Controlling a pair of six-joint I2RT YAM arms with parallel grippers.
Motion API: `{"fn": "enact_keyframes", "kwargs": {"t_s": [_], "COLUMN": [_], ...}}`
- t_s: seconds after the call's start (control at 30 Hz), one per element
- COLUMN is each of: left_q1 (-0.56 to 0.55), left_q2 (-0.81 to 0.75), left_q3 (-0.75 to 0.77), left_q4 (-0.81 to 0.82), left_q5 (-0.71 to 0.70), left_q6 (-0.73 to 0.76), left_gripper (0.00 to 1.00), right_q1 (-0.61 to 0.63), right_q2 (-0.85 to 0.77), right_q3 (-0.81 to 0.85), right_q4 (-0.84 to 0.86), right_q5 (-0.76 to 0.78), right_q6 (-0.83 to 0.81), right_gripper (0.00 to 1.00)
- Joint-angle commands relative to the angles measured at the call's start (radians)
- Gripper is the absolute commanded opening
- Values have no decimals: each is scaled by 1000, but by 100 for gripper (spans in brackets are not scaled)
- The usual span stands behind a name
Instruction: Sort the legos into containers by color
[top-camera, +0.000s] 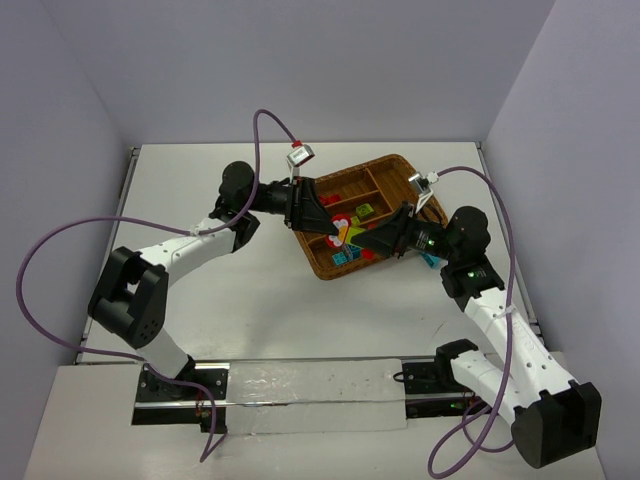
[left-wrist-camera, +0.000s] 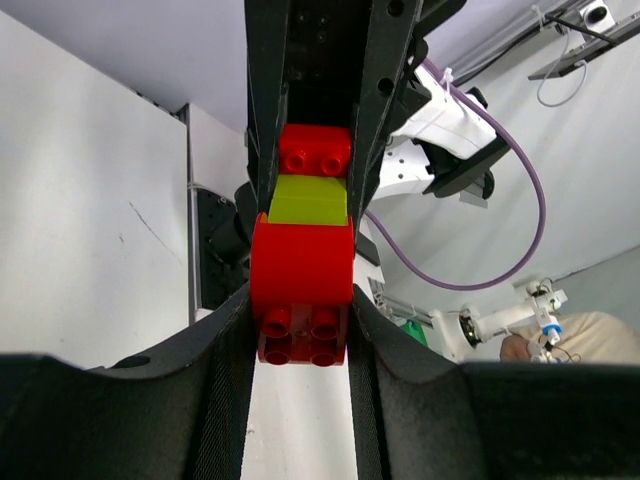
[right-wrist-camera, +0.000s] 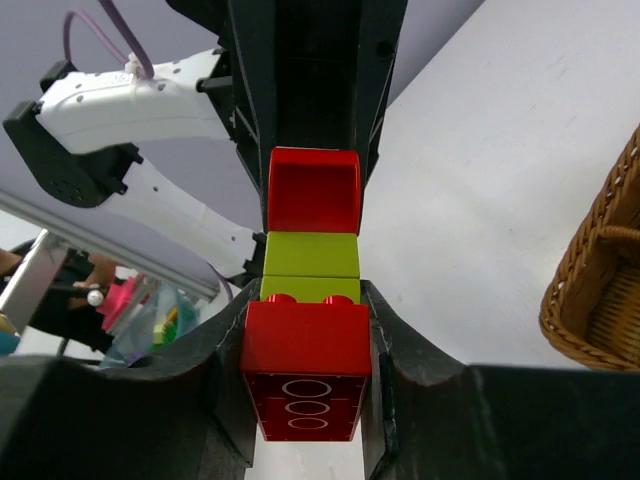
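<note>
Between the fingers of the left gripper (left-wrist-camera: 300, 315): left-held red brick (left-wrist-camera: 300, 265), clamped on both sides, 4 studs showing at its near end.
Just past it: yellow-green brick (left-wrist-camera: 308, 200), pressed flush against it in 1 straight line.
Beyond the yellow-green brick: right-held red brick (left-wrist-camera: 315, 150), the far end of that line.
Between the fingers of the right gripper (right-wrist-camera: 308, 330): that right-held red brick, pinched from both sides, 3 rings on its underside toward the right wrist.
Grippers: tip to tip, each clenched on its own red brick, the 3 bricks joined between them.
Under the meeting fingertips: wicker tray (top-camera: 398, 161) on the white table (top-camera: 250, 290), seen from above.
In the tray's slots: loose red lego (top-camera: 333, 200), yellow-green lego (top-camera: 366, 211) and cyan lego (top-camera: 340, 257), apart from the held bricks.
</note>
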Motion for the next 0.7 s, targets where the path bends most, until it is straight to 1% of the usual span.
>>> {"fn": "enact_keyframes", "kwargs": {"t_s": [0.0, 0.03, 0.07, 0.2, 0.23, 0.27, 0.3, 0.37, 0.47, 0.63, 0.67], "left_q1": [-6, -7, -6, 11, 21, 34, 50, 103, 134, 138, 138], "left_q2": [-18, -19, -20, -30, -35, -35, -41, -47, -58, -70, -69], "left_q3": [14, 15, 15, 4, -4, -14, -25, -51, -63, -54, -48], "left_q4": [43, 40, 36, 48, 96, 100, 170, 225, 219, 131, 94], "left_q5": [-5, -6, -7, -6, -5, 0, 3, 13, 18, -2, -10], "left_q6": [4, 7, 11, -2, -20, -48, -74, -130, -132, -73, -51], "left_gripper": [0, 0, 0, 0, 0, 0, 0, 0, 0, 0, 0], "right_q1": [8, 8, 7, 6, 2, 2, -7, -18, -32, -39, -39], "right_q2": [-5, -9, -15, -40, -45, -55, -64, -100, -129, -143, -144], "right_q3": [13, 13, 12, 11, 8, 4, -3, -22, -30, -25, -20], "right_q4": [37, 21, 4, -59, -71, -79, -88, -119, -171, -219, -231], "right_q5": [16, 24, 32, 50, 51, 52, 56, 59, 82, 131, 134], "right_q6": [-24, -29, -37, -68, -81, -86, -89, -102, -120, -135, -140], "right_gripper": [5, 1, 0, 0, 0, 0, 0, 0, 0, 0, 0]}}
